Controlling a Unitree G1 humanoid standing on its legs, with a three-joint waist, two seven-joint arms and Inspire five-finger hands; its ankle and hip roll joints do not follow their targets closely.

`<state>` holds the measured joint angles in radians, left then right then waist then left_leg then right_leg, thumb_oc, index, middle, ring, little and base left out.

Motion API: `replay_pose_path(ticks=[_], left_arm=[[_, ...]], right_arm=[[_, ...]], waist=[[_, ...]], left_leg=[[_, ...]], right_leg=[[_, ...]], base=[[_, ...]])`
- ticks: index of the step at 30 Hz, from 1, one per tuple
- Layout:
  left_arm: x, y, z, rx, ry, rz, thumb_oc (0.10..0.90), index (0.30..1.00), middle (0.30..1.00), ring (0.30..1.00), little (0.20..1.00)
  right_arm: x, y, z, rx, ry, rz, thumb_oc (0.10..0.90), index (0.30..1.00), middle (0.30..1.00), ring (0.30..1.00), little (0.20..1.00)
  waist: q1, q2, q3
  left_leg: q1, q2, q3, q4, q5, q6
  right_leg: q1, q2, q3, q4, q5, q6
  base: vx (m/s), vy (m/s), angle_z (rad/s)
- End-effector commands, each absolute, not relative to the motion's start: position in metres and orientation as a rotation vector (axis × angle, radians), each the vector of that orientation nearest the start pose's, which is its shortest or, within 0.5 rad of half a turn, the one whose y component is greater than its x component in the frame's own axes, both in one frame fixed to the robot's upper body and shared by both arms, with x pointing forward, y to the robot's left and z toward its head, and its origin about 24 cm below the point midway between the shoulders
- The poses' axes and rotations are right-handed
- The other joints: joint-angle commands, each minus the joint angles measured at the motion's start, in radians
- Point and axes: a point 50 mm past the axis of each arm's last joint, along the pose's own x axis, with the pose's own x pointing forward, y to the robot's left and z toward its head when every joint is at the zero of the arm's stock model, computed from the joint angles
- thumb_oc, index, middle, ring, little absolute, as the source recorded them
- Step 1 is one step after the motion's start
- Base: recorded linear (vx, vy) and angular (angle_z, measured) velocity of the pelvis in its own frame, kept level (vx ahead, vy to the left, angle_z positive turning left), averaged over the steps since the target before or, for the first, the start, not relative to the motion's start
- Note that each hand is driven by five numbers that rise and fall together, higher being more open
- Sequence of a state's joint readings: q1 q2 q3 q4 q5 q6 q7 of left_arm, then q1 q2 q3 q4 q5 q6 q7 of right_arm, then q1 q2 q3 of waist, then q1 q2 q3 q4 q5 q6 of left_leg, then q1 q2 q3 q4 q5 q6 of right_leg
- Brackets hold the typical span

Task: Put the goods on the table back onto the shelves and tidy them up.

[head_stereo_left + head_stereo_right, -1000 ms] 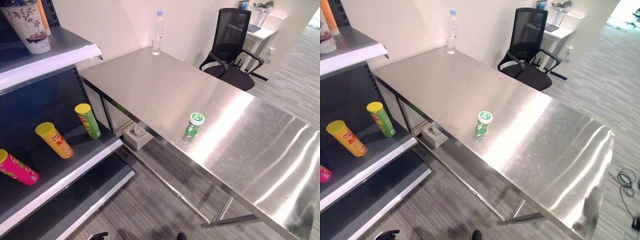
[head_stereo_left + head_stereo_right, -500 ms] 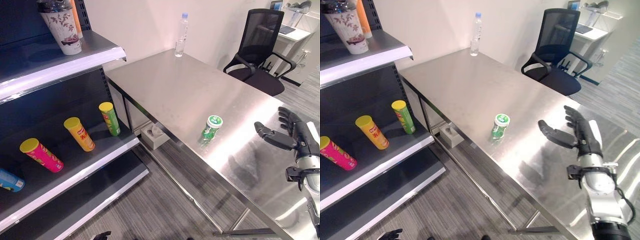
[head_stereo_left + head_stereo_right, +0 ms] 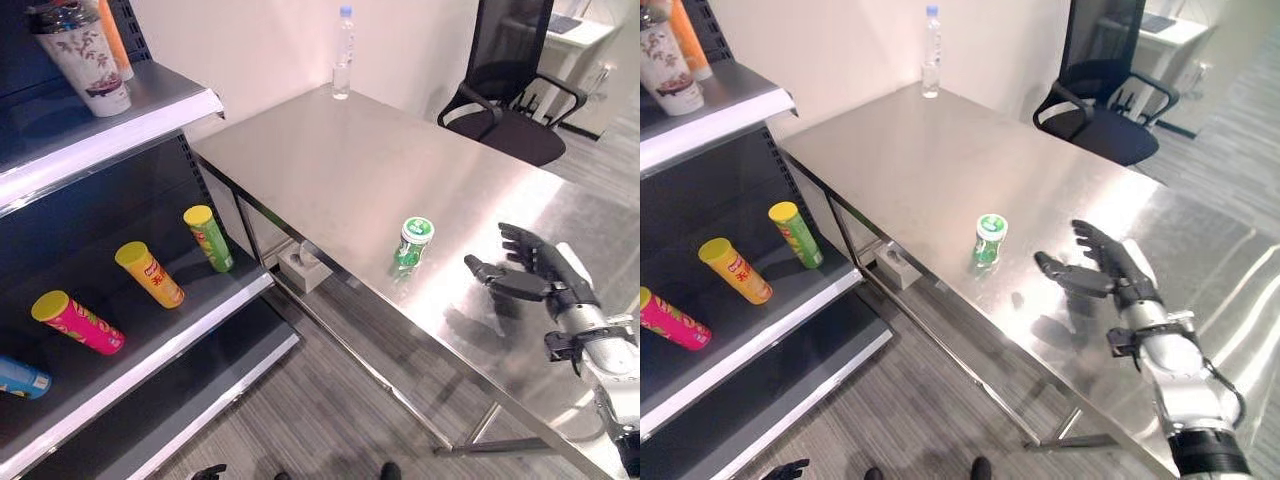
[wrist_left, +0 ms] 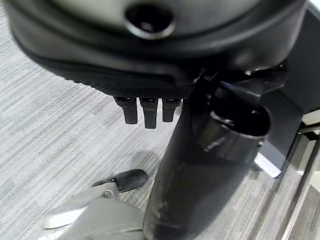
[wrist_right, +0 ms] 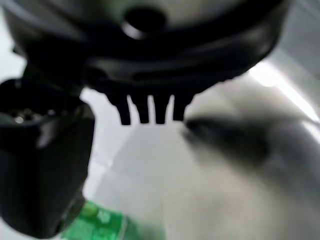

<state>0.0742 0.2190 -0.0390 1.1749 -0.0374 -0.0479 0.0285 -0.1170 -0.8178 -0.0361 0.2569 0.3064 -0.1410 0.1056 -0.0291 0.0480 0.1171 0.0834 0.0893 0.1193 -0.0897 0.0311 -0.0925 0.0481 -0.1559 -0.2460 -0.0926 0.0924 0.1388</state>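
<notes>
Your right hand (image 3: 1102, 268) is up over the steel worktop (image 3: 330, 160) with its fingers spread apart and nothing in them, near the small green jar (image 3: 411, 244). The jar stands upright by the worktop's front edge. Your left hand (image 4: 150, 65) hangs low over the floor, fingers straight, and four tubes (image 3: 208, 238) stand on the shelf (image 3: 150, 335).

My right hand (image 3: 1110, 270) is dark with slim segmented black fingers (image 3: 520, 240), on a silver-grey forearm ringed by a black wrist clamp
</notes>
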Motion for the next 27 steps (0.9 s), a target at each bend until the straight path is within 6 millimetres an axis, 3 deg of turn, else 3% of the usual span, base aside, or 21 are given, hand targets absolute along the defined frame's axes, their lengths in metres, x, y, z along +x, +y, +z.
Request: replay_pose_path(ticks=[1,9,17,27], left_arm=[[0.091,0.247,-0.156,0.245,1.137,0.135,0.800,0.900,0.900,0.900,0.900],[0.095,0.245,-0.155,0.254,1.131,0.128,0.800,0.900,0.900,0.900,0.900],[0.087,0.246,-0.158,0.265,1.164,0.127,0.800,0.900,0.900,0.900,0.900],[0.093,0.251,-0.155,0.280,1.153,0.157,0.800,0.900,0.900,0.900,0.900]], right_arm=[[0.287,-0.296,0.181,-0.609,-0.310,0.050,0.800,0.900,0.900,0.900,0.900],[0.288,-0.287,0.179,-0.687,-0.307,0.080,0.800,0.900,0.900,0.900,0.900],[0.286,-0.283,0.177,-0.760,-0.289,0.116,0.800,0.900,0.900,0.900,0.900],[0.303,-0.261,0.175,-0.782,-0.294,0.197,0.800,0.900,0.900,0.900,0.900]], waist=[[0.030,-0.049,-0.055],[0.032,-0.052,-0.066],[0.038,-0.073,-0.067],[0.057,-0.084,-0.071]], left_leg=[[0.005,0.017,0.073,0.012,-0.076,-0.040],[0.015,0.020,0.073,0.007,-0.075,-0.041],[0.009,0.019,0.063,0.008,-0.077,-0.040],[0.010,0.020,0.058,0.008,-0.079,-0.042]], right_leg=[[-0.012,-0.055,-0.033,0.043,-0.068,0.109],[0.006,-0.049,-0.043,0.036,-0.072,0.106],[0.003,-0.051,-0.048,0.040,-0.074,0.106],[0.013,-0.055,-0.052,0.042,-0.082,0.103]], base=[[0.01,-0.007,0.04],[0.02,0.009,0.04],[0.01,0.007,0.03],[0.00,-0.002,0.00]])
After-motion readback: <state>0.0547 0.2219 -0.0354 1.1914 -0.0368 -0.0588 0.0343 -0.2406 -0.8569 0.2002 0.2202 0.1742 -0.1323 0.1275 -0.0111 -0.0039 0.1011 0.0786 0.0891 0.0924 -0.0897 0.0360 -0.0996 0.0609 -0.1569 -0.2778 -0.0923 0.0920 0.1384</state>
